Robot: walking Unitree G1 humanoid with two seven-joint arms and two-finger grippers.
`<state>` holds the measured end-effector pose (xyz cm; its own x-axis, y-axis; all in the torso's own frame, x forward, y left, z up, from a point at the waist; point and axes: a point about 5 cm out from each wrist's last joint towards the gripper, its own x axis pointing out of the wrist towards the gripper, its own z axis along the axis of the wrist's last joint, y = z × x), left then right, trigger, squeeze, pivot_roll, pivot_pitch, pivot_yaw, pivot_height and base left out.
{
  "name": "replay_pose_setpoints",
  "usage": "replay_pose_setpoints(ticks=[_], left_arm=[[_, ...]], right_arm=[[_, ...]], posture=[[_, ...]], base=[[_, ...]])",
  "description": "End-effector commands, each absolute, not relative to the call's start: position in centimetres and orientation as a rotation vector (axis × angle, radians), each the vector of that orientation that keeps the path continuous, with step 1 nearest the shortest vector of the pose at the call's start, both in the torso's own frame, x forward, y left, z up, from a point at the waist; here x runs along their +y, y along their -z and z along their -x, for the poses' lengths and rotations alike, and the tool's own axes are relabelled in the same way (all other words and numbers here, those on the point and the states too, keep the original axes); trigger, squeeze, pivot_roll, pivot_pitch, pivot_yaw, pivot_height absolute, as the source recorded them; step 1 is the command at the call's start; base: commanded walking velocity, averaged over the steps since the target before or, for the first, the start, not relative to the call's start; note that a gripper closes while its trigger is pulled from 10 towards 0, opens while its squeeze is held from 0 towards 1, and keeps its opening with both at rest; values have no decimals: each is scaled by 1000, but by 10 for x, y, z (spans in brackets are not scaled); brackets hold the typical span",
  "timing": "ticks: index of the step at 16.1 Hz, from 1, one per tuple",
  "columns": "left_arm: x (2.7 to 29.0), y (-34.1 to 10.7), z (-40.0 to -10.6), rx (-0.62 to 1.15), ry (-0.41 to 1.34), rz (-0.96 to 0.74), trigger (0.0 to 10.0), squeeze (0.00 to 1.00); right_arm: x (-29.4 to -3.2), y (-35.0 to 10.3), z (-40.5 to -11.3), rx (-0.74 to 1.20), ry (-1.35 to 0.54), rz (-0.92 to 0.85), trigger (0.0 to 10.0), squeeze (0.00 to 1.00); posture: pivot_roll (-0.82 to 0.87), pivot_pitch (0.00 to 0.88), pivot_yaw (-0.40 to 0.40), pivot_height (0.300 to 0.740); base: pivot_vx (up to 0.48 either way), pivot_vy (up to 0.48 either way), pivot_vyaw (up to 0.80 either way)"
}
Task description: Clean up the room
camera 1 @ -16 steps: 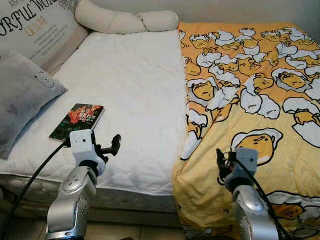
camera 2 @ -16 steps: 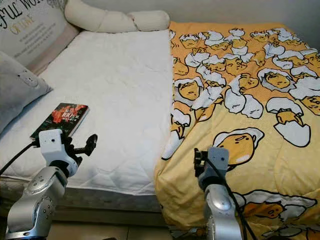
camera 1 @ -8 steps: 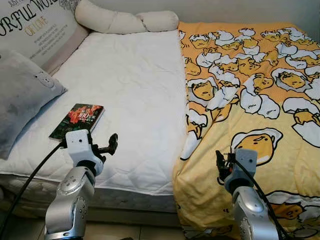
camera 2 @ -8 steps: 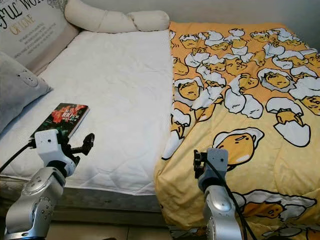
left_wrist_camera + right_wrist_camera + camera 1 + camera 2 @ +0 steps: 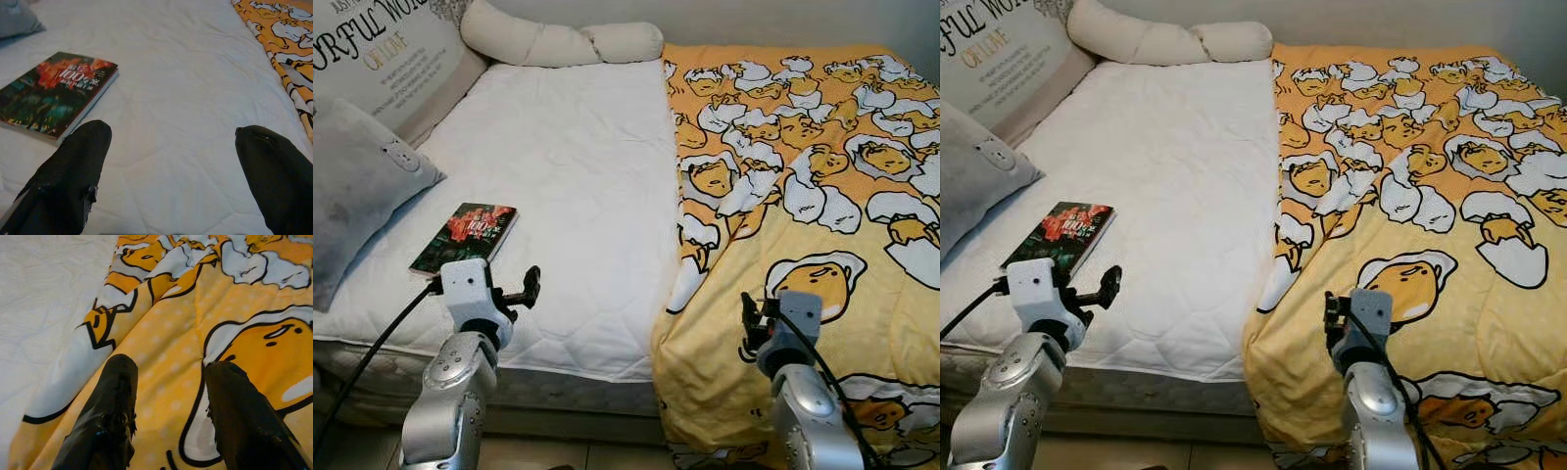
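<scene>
A book (image 5: 465,235) with a dark red and green cover lies flat on the white mattress (image 5: 578,166), near its front left edge. My left gripper (image 5: 530,285) hovers open just right of the book and a little nearer to me, nothing between its fingers (image 5: 73,166); the book (image 5: 54,93) lies ahead of one finger in the left wrist view. A yellow cartoon-print blanket (image 5: 803,176) covers the bed's right half and hangs over the front. My right gripper (image 5: 747,315) is open above the blanket's (image 5: 161,396) front part, close to its inner edge, holding nothing.
A grey pillow (image 5: 352,186) lies at the left beside the book. A printed cushion (image 5: 391,54) and a cream bolster (image 5: 558,41) stand at the head of the bed. A strip of tiled floor (image 5: 607,455) shows below the mattress edge.
My left gripper has drifted left, closer to the book. The right arm has shifted a little. Book and blanket have not moved.
</scene>
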<state>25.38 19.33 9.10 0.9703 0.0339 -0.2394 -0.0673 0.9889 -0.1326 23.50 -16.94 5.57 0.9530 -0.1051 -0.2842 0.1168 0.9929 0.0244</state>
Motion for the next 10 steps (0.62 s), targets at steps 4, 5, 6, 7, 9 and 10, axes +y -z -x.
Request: replay_pose_setpoints(ticks=[4,5,6,7,9,10], left_arm=[[200,-88,-254,268,-104,123,10000,0],[201,-87,-255,273,-108,121,10000,0],[201,-87,-255,273,-106,120,10000,0],[201,-88,-256,271,-105,119,10000,0],[202,-88,-258,271,-103,117,10000,0],[202,-89,-259,274,-100,117,10000,0]], right_arm=[[-164,-60,-237,266,79,-54,10000,0],[-164,-61,-237,264,79,-52,10000,0],[-163,-61,-237,264,78,-52,10000,0],[-163,-60,-237,265,78,-53,10000,0],[-163,-60,-238,266,81,-57,10000,0],[-162,-61,-238,263,84,-63,10000,0]], posture=[[-25,0,48,740],[-24,0,49,740],[-22,0,50,740],[-21,0,51,740],[-22,0,56,740],[-27,0,62,740]], base=[[0,-240,0],[0,-480,0],[0,-480,0],[0,-480,0],[0,-480,0],[0,-480,0]])
